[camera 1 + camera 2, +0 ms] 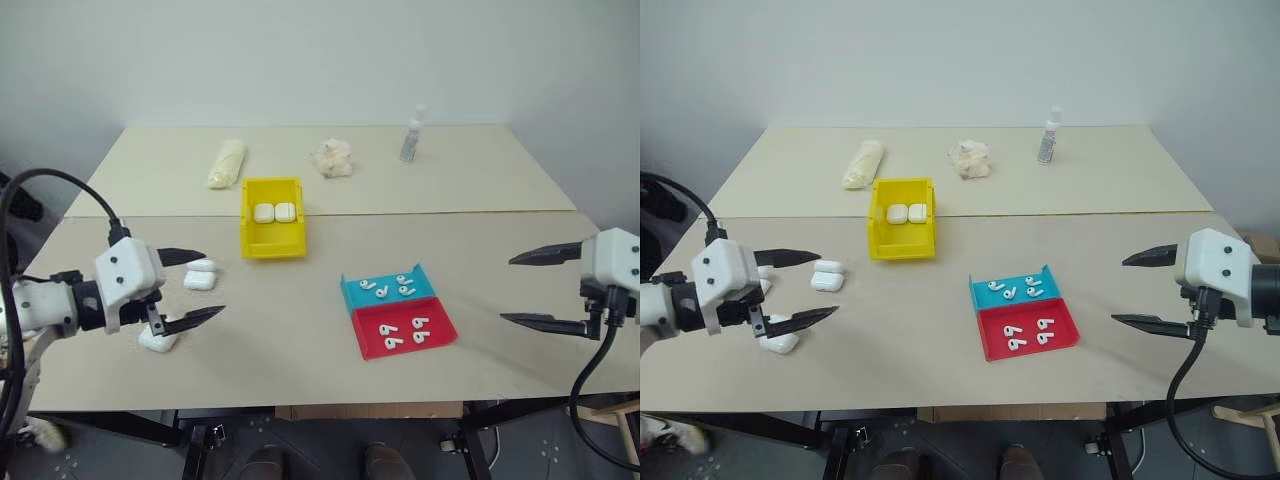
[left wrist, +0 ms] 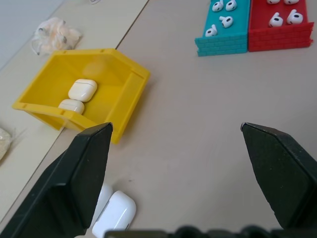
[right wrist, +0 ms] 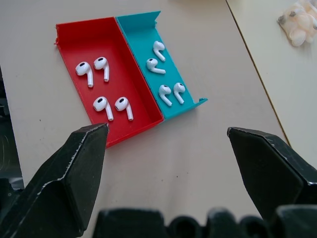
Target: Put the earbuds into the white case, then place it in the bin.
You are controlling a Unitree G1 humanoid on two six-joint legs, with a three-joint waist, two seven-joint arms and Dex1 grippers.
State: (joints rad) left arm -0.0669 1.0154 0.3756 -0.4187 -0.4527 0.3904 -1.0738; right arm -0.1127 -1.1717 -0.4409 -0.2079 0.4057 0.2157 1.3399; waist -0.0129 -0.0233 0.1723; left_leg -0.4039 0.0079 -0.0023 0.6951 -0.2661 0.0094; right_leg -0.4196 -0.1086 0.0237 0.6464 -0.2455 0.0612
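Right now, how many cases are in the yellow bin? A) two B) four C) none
A: two white cases lie side by side at the back of the bin; the other cases lie on the table by the left gripper.

no legible txt or labels anywhere

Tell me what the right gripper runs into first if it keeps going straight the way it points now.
Likely the red tray of earbuds: the open right gripper points left and slightly down toward it, over bare table. Depth is unclear, so it might meet the tabletop just short of the tray.
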